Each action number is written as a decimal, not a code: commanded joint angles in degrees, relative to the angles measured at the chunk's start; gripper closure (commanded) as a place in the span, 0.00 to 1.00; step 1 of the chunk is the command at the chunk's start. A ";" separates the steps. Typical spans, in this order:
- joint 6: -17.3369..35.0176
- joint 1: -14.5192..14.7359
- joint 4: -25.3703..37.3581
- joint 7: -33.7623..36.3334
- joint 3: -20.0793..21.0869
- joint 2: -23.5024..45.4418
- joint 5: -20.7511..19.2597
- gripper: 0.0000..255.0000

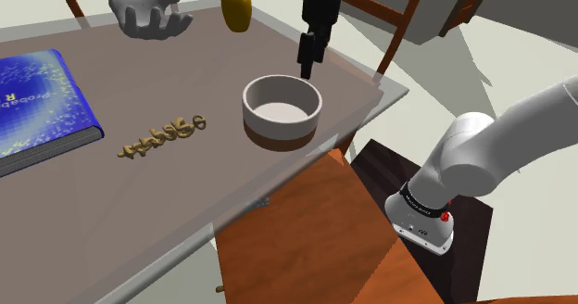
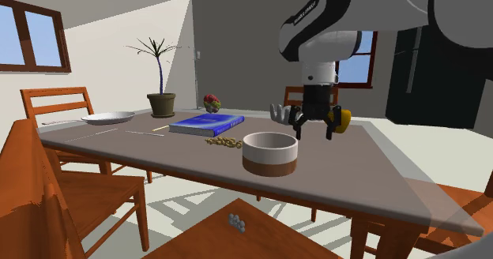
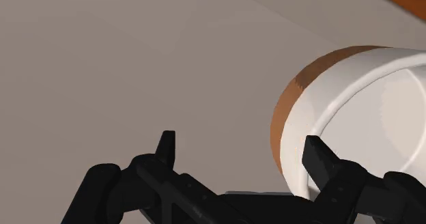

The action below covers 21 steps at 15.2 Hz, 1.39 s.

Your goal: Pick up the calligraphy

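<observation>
One slender, gold-brown calligraphy piece, a flat row of joined characters, lies on the grey counter. It sits between a blue book toward the shoulder view's left and a white bowl with a brown base toward its right, touching neither. It looks thin, stiff and light, with fine strokes that might snap or skid on the smooth top. A hold across its narrow width, near the middle of the row, seems safest. The white arm hangs its black jaws above the counter just beyond the bowl, spread wide and empty, well apart from the calligraphy. In the wrist view the bowl's rim lies just beside one finger. A yellow fruit and a grey hand-shaped figure stand near the counter's far edge.
</observation>
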 commanded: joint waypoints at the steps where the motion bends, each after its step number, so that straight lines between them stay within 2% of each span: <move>1: 1.18 0.89 2.09 0.75 1.21 3.26 1.16 0.00; 12: 4.17 5.35 18.48 4.05 6.91 22.05 4.28 0.00; 21: 2.56 9.65 38.66 7.66 12.11 39.83 2.84 0.00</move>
